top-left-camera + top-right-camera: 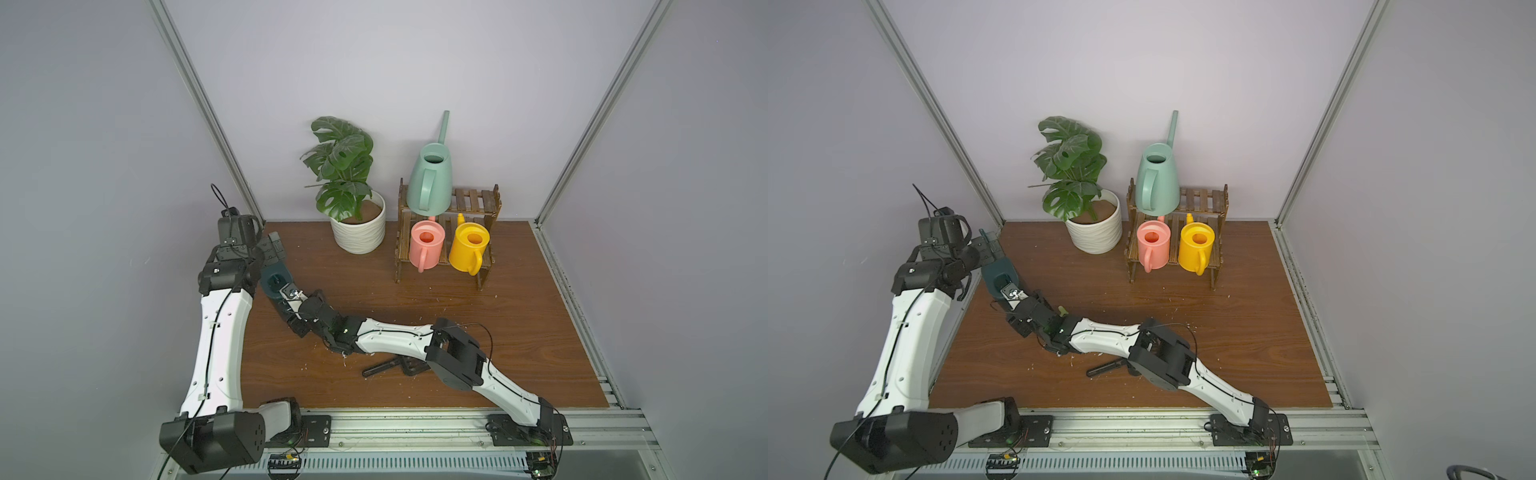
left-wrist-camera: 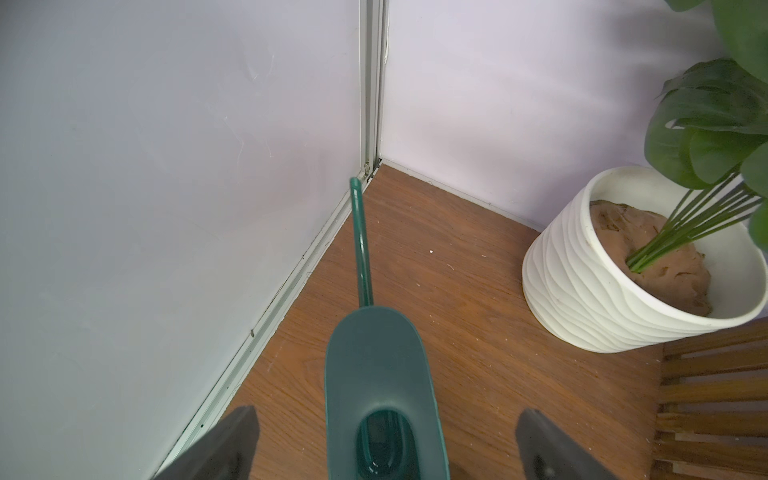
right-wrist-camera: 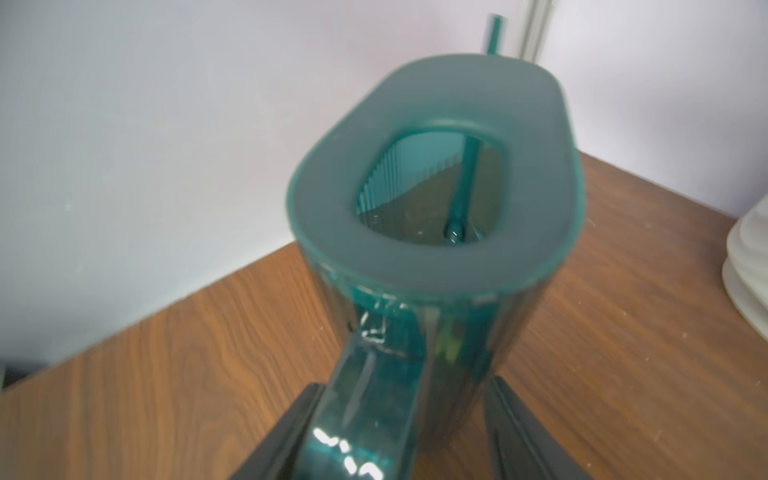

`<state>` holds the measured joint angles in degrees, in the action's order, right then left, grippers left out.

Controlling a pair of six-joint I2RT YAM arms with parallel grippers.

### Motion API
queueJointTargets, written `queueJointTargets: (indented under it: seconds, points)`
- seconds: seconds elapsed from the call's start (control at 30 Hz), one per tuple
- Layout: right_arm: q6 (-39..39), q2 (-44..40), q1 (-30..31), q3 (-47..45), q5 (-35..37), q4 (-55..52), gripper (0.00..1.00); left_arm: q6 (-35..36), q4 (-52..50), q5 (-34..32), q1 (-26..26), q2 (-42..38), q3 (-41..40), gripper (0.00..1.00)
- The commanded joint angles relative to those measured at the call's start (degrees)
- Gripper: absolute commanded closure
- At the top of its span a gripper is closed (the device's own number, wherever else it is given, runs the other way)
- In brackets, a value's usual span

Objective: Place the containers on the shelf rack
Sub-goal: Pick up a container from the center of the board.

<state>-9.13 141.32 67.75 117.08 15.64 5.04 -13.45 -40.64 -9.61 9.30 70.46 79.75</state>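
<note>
Right gripper [image 3: 405, 384] straddles the handle [image 3: 374, 415] of the teal can [image 3: 432, 257] by the desk's [image 1: 415, 316] left edge, unclamped; left gripper [image 2: 388, 412] gapes. Lopsided closing could topple it.

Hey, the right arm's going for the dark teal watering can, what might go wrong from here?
1. The right gripper straddles the handle of the dark teal can with a gap on one side; lifting before it closes may tip the can.
2. The left gripper hangs open over the can; a lift could hit it.
3. Only the upper tier of the shelf rack beside the sage-green can looks free; the spout might snag the plant on the way.
</note>
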Motion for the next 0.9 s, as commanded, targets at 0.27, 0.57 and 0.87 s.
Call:
queueJointTargets:
  seconds: [0.27,0.57,0.87]
  points:
    - [0.5,-0.6,-0.4,1.0,1.7,-1.3,0.78,0.3,1.1,0.6,0.8,0.0,-0.6,0.01]
    - [0.1,-6.8,0.0,-3.7,0.3,2.2,1.0,0.3,1.3,0.7,0.8,0.2,-0.4,0.01]
    - [0.0,-16.8,1.1,-13.7,1.4,6.2,1.0,-0.5,1.3,2.7,0.8,-1.2,2.7,0.01]
